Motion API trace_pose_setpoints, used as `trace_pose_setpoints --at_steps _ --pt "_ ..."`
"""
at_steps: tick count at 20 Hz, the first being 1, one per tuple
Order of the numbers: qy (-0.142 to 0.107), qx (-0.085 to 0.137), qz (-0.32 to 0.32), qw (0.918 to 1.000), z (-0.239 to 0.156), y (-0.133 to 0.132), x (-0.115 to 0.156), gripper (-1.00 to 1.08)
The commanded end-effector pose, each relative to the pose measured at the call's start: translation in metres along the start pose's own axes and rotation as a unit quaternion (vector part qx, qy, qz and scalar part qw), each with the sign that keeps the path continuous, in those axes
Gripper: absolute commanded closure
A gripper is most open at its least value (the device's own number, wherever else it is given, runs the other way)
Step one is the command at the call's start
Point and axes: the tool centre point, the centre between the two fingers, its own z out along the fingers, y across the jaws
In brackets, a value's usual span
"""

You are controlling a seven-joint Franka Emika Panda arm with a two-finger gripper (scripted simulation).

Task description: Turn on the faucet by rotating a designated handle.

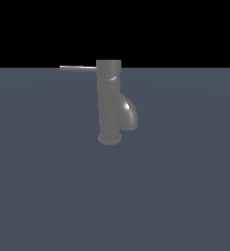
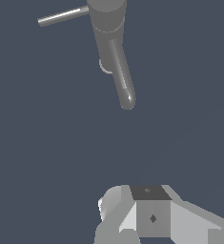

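Faucet [image 1: 109, 105] stands mid-desk [image 1: 38, 196], handle [image 1: 78, 68] jutting level toward the exterior view's left. End effector [image 2: 151, 214] sits well apart, faucet ahead of it; clenched or released, cannot tell.

exterior: level side-on | wrist: downward from above | shared: faucet [image 1: 109, 105]
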Motion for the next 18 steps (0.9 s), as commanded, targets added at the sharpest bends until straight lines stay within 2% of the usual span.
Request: trace_pose_setpoints --at_steps 1,10,18 --pt "0.0 0.0 0.0 1.0 0.0 0.0 0.0 1.08" --pt "-0.002 0.001 -0.018 0.9998 -0.003 -0.021 0.004 1.08" --pt "-0.002 0.005 -0.008 0.9999 -0.002 -0.022 0.009 1.08"
